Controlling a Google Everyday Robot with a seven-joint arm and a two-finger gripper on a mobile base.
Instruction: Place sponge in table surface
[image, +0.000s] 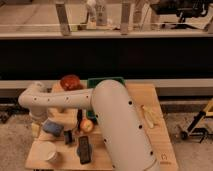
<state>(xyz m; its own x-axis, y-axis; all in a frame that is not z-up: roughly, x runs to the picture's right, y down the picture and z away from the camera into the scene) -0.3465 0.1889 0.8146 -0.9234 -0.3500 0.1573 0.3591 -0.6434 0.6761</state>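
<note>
The blue sponge (52, 127) lies on the left part of the light-brown wooden table surface (150, 100). My gripper (42, 125) hangs down from the white arm's bend (33, 98) at the table's left edge and is right at the sponge's left side. The sponge rests on the wood. The big white arm link (120, 130) covers the middle of the table.
A green tray (106, 81) and a red-brown round object (71, 82) stand at the back. An orange fruit (86, 126), a black flat object (84, 149), a white cup (51, 156) and a small dark item (69, 136) crowd the front left. A banana (148, 115) lies right.
</note>
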